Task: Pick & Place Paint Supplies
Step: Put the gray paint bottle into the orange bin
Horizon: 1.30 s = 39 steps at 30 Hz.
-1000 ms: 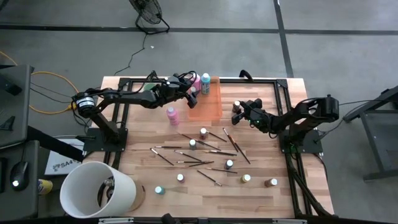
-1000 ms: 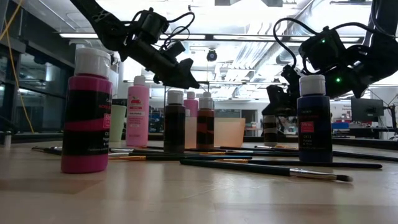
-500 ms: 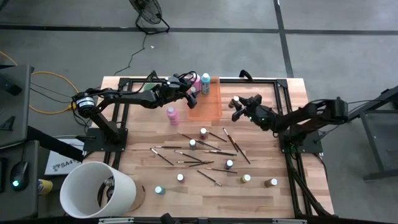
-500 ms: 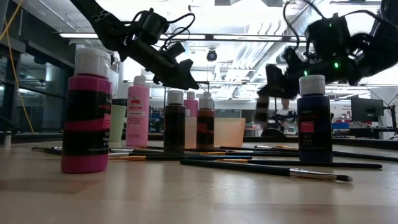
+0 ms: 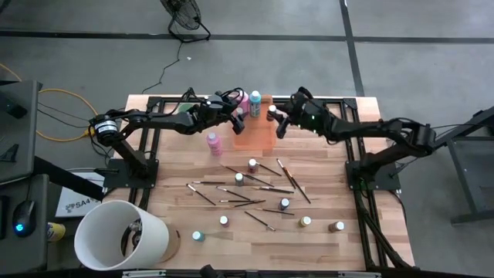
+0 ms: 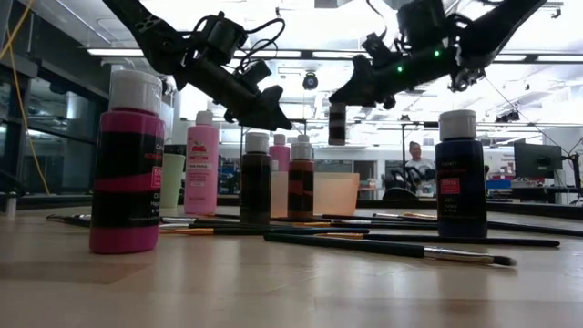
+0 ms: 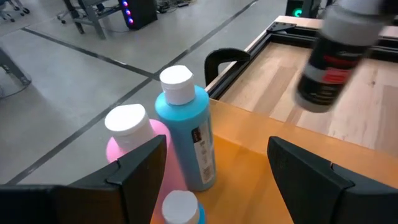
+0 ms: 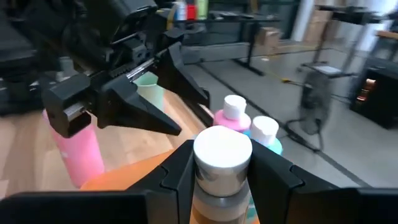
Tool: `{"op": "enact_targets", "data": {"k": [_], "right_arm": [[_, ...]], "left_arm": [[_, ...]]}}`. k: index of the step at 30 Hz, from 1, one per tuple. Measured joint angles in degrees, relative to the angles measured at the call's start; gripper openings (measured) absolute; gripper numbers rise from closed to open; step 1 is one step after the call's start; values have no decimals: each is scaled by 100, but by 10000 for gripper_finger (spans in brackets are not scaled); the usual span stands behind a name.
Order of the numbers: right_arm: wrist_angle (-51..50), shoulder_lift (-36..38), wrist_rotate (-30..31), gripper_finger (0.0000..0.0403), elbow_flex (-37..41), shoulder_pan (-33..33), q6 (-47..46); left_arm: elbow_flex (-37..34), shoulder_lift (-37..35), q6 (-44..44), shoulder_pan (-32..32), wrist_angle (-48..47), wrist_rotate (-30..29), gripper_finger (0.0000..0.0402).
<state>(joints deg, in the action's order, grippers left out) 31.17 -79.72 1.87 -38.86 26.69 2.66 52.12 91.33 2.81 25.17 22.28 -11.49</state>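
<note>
My right gripper (image 5: 275, 117) is shut on a small dark bottle with a pale cap (image 6: 338, 123), high above the translucent orange tray (image 5: 258, 133). My left gripper (image 5: 241, 116) hovers open over the tray's left part, its fingers (image 7: 140, 168) standing apart above a teal bottle (image 7: 189, 140) and a pink bottle (image 7: 130, 127) that stand upright in the tray. A white cap (image 7: 180, 204) on a small blue bottle shows below them. Another pink bottle (image 5: 214, 144) stands on the table beside the tray. Thin dark brushes (image 5: 255, 185) and tiny bottles (image 5: 284, 204) lie scattered over the table's middle. My right gripper pinches the small dark bottle between its two fingers (image 8: 177, 168), at the bottle's shoulder just under the pale cap (image 8: 222, 149). The fingers come slanting down from the table's right side. The bottle is upright, lifted clear, and hangs below the fingertips (image 6: 338, 137) over the tray.
A mint-green cup (image 8: 149, 87) stands by the tray's left. A large white bucket (image 5: 120, 235) sits at the near left corner. Black frame rails (image 5: 351, 139) border the table. Large pink (image 6: 127, 164) and dark blue (image 6: 460, 178) bottles stand close to the low camera. A person (image 6: 416, 164) sits far behind.
My right gripper has lifted the small dark bottle off the table's right middle and carried it up and toward the far left, ending above the orange tray. The bottle has stayed upright in the hold.
</note>
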Motion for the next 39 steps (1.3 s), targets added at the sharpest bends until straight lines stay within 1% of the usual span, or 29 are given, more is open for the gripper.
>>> {"op": "enact_targets", "data": {"k": [3,6,9,11,13,14,18,19,21,23,24,27,30,33,39], "right_arm": [[3,-160,-827,114,-45,468,19],[129,-371,-1491,115,-45,833,155],[435,-661,-1943,115,-45,1081,262],[685,-916,-2094,115,-53,1189,208],[832,-1240,-2013,116,-164,1232,-64],[844,-1401,-1879,116,-238,1224,-192],[844,-1982,-1093,116,-619,1021,-414],[844,-2097,-1007,116,-713,979,-393],[849,-2289,-1036,116,-899,929,-304],[816,-2419,-1094,116,-1051,938,-277],[810,-2463,-1029,116,-1119,943,-294],[756,-2479,-491,116,-1177,967,-425],[643,-2481,-220,116,-1177,1002,-458],[641,-2481,-163,116,-1177,1022,-458],[545,-2481,-367,116,-1177,1087,-451]], "left_arm": [[0,0,-2,0,4,87,275],[0,0,-4,0,5,300,275],[0,0,-4,0,24,432,275],[0,0,-7,0,24,472,275],[0,0,-32,0,26,475,275],[0,0,-54,0,26,473,275],[0,0,-118,0,24,473,275],[0,0,-118,0,21,473,275],[0,0,-155,0,2,473,275],[0,0,-160,0,-7,471,275],[0,0,-162,0,-15,471,275],[0,0,-167,0,-19,471,275],[0,0,-175,0,-20,471,275],[0,0,-173,0,-15,469,275],[0,0,-173,0,-16,469,275]]}}
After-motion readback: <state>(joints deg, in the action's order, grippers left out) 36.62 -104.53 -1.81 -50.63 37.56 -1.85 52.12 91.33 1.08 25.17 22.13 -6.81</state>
